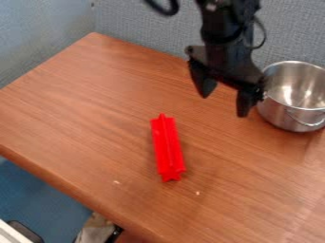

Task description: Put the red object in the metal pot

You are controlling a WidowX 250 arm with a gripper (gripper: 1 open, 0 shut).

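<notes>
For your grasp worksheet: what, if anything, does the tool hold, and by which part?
Nothing. The tool is open and empty beside the pot; the red bar lies on the table.

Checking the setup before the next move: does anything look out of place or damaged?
Nothing looks damaged. The red bar lies flat on the table, not in the metal pot, while the open gripper hangs empty beside the pot.

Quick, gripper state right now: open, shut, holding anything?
Gripper: open, holding nothing. The red block lies on the table, apart from it.

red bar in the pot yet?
Out. The bar lies flat on the table, apart from the pot.
</notes>
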